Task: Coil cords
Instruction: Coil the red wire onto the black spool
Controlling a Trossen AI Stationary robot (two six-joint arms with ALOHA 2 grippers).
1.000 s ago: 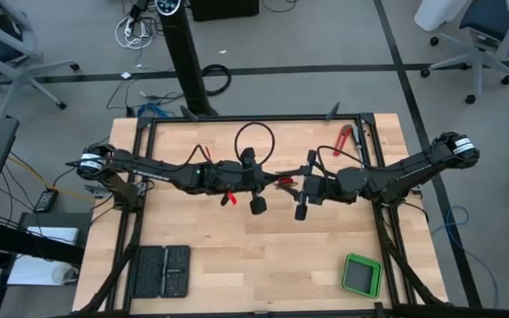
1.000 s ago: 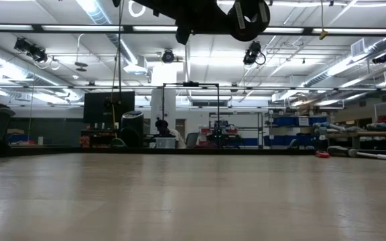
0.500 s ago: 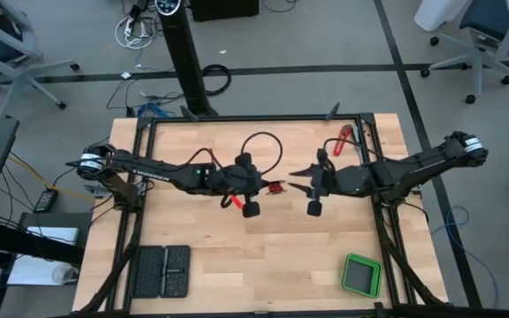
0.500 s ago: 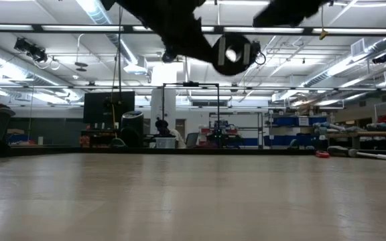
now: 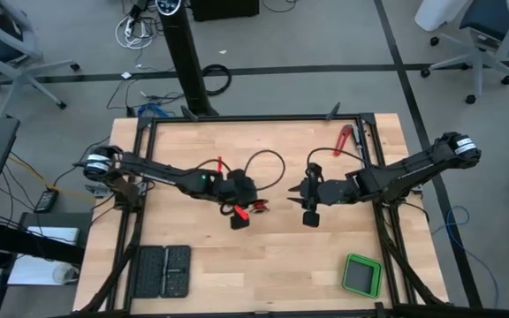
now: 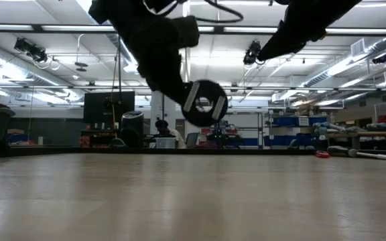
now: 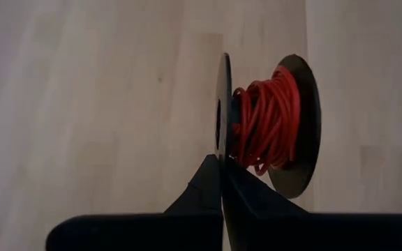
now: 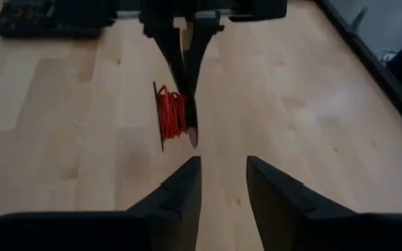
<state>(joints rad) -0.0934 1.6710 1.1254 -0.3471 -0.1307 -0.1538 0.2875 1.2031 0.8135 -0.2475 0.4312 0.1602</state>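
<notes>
The cords are one thin red wire [image 7: 267,118] wound on a small dark spool with two discs [image 5: 256,209]. My left gripper [image 7: 222,183] is shut on the spool above the table's middle. The low view shows the spool [image 6: 203,104] hanging clear of the tabletop. My right gripper [image 8: 220,174] stands open a short way to the spool's right, pointing at it with nothing between its fingers. The right wrist view shows the spool [image 8: 173,115] below my left fingers [image 8: 183,56]. My left gripper pinches the rim of one spool disc [image 7: 222,143] between its two fingers, which come slanting down from the table's left. The spool sticks out beyond the fingertips, lifted clear of the table, with its discs upright.
A black cable loop [image 5: 268,159] of my left arm hangs above the table. A red-handled tool [image 5: 343,140] lies at the far right, a green box [image 5: 361,275] at the near right and a black case [image 5: 160,271] at the near left. Bare wood lies under the spool.
Both grippers have tipped downward and sunk. From close together at the table's middle they have drawn apart. My left gripper carried the spool down and toward the near edge, and my right gripper drew back toward the right.
</notes>
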